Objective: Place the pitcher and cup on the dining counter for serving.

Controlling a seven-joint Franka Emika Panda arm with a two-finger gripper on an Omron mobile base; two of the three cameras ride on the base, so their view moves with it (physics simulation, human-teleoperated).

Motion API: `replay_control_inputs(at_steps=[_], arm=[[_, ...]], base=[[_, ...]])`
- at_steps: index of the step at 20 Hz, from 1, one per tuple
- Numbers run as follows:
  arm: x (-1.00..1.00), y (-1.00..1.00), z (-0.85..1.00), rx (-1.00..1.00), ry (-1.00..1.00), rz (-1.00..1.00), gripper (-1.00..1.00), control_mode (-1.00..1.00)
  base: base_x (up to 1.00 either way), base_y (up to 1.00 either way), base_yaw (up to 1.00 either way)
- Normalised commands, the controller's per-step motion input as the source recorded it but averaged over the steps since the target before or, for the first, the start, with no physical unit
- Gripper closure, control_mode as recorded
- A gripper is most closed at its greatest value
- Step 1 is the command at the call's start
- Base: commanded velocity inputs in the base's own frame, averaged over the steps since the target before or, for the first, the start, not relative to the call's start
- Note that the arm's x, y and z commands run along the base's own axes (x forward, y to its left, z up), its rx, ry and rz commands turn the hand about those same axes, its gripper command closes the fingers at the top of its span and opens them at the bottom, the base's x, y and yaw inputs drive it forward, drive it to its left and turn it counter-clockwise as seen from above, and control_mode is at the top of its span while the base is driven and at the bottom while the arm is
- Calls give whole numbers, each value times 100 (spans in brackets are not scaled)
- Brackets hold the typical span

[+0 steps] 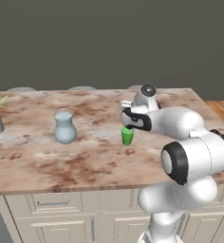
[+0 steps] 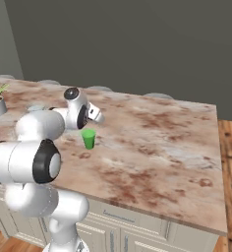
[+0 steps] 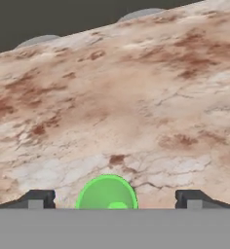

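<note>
1. Light was even and soft, the rendered pictures slightly blurred throughout.
2. The pitcher (image 1: 65,127) and cup (image 1: 127,135) cast only faint shadows on the counter (image 1: 85,161).
3. The back wall (image 2: 137,44) stayed dim grey.

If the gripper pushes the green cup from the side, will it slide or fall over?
The cup looks small and light, so it would probably slide on the smooth counter. It is upright and fairly narrow, so a high push might tip it; then it could roll.
</note>
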Motion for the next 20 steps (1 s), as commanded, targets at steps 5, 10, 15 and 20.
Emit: replay_control_inputs(at_steps=[5,10,15,20], arm=[[-93,0,100,0,-45,0,-100,-100],[-100,0,92,0,-47,0,-100,-100],[-100,0,91,0,-39,0,-100,-100],[-100,2,72,-3,-21,1,-100,-100]], base=[[0,0,0],[0,0,0],[0,0,0],[0,0,0]])
